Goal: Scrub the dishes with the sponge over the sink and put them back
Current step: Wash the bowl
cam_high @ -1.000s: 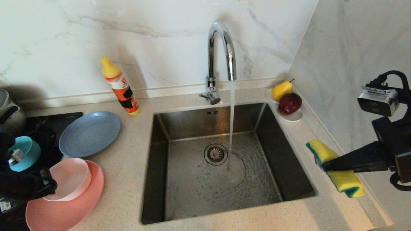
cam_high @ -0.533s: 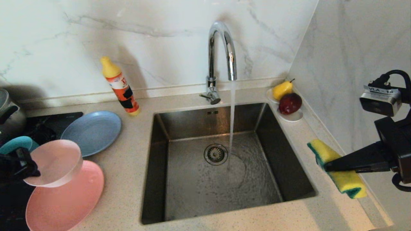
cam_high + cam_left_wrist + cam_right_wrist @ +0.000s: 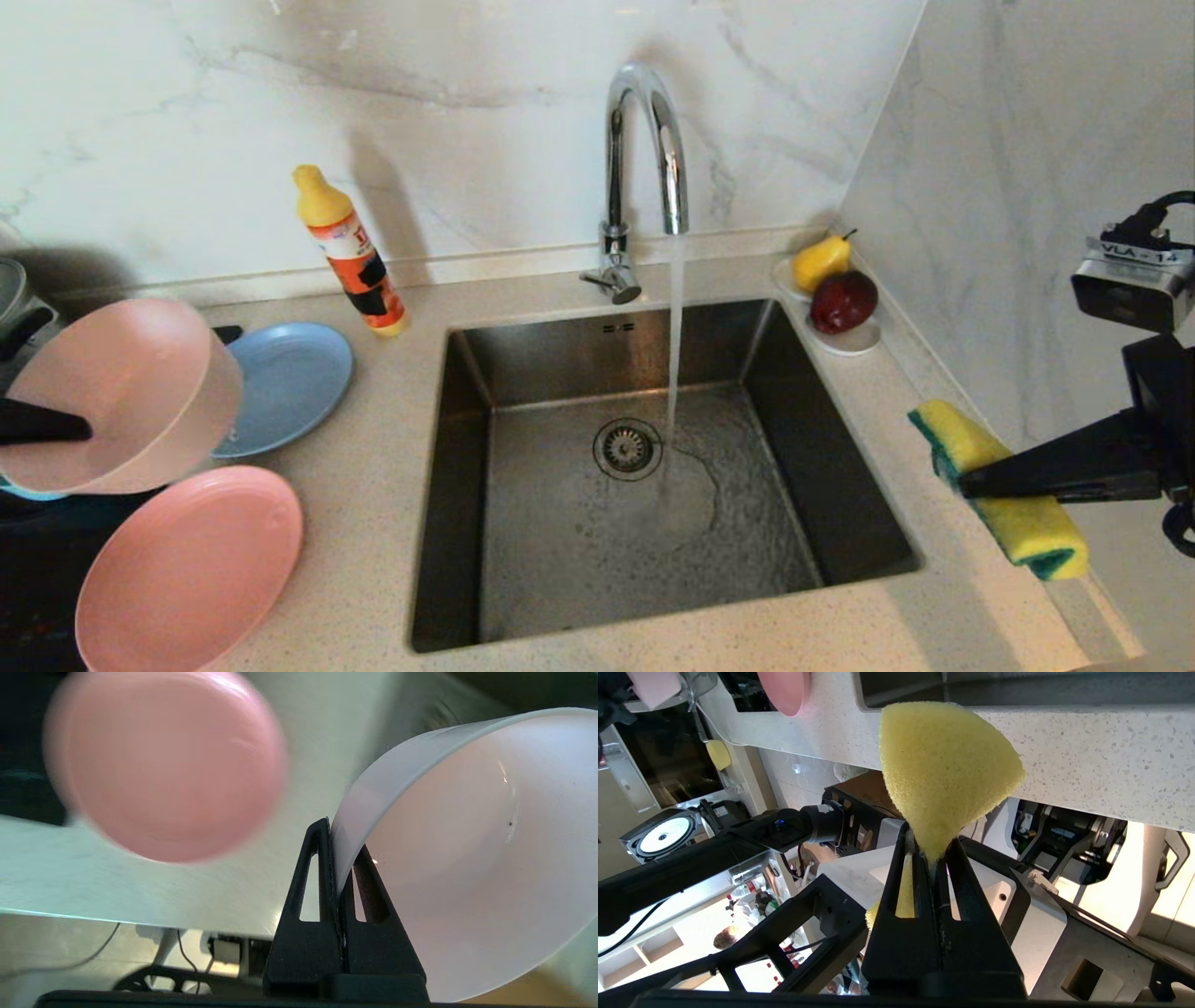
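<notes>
Salmon-pink plate [image 3: 189,567] flat on counter lower left, left gripper [image 3: 79,429] pinching rim of pale pink bowl [image 3: 121,397] lifted mid left, right gripper [image 3: 971,485] clamped on sponge [image 3: 1004,490] at right edge, sink [image 3: 840,485] centre with water running, grey-blue plate [image 3: 294,378] behind the bowl.

Open room over the sink [image 3: 523,523]; only the tap [image 3: 644,159] arching over its far rim and the water stream [image 3: 672,355] falling just right of the drain [image 3: 626,449]. Bare desk [image 3: 373,504] between basin and plates. Left side crowded: salmon plate [image 3: 187,569] near front, grey-blue plate [image 3: 289,383] behind, detergent bottle [image 3: 350,252] upright farther back. Fruit dish [image 3: 840,331] filling the far right corner. Wall close along the narrow right strip.
</notes>
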### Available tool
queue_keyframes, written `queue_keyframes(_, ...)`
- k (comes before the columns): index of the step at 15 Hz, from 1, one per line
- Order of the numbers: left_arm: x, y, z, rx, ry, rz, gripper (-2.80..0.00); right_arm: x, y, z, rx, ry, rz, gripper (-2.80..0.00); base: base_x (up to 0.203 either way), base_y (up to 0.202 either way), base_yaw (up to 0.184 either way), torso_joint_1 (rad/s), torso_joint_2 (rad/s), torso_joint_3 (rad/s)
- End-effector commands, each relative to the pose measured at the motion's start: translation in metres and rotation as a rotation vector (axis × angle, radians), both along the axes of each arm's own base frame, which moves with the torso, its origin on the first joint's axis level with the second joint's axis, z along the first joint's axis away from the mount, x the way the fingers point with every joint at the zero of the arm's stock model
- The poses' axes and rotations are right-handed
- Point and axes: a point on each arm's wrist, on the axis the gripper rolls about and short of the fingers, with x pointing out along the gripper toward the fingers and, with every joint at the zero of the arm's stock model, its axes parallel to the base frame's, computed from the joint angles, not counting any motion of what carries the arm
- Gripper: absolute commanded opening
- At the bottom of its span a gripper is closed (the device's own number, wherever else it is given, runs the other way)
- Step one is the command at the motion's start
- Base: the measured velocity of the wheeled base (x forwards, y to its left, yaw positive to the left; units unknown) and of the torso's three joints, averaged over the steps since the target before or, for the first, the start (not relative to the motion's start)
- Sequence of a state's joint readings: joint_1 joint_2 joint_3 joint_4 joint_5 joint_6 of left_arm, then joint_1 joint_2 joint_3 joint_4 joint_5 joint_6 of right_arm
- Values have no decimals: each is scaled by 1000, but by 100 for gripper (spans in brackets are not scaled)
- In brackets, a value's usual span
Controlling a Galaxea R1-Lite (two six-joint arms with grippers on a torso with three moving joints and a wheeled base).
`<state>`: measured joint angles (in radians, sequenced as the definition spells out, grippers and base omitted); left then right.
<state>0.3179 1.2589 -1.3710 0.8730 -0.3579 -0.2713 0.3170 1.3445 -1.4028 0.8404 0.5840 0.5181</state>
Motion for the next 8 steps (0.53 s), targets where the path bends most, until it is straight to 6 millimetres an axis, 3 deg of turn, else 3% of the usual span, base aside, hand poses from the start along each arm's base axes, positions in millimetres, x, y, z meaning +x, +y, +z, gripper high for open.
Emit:
queue_keyframes(1,11,-23,10,12,-5,-127,-280,-4,-1,2,7,-7,1,-280,0,0,0,0,0,0)
queue_keyframes(4,71,-67,-11,95,100,-172,-280,-3,-1,2,8,-8,2,-280,0,0,0,0,0,0)
queue_keyframes(8,120,-151,-50,97,157,-251,-280,-7,-2,3,13,-15,3,-280,0,0,0,0,0,0)
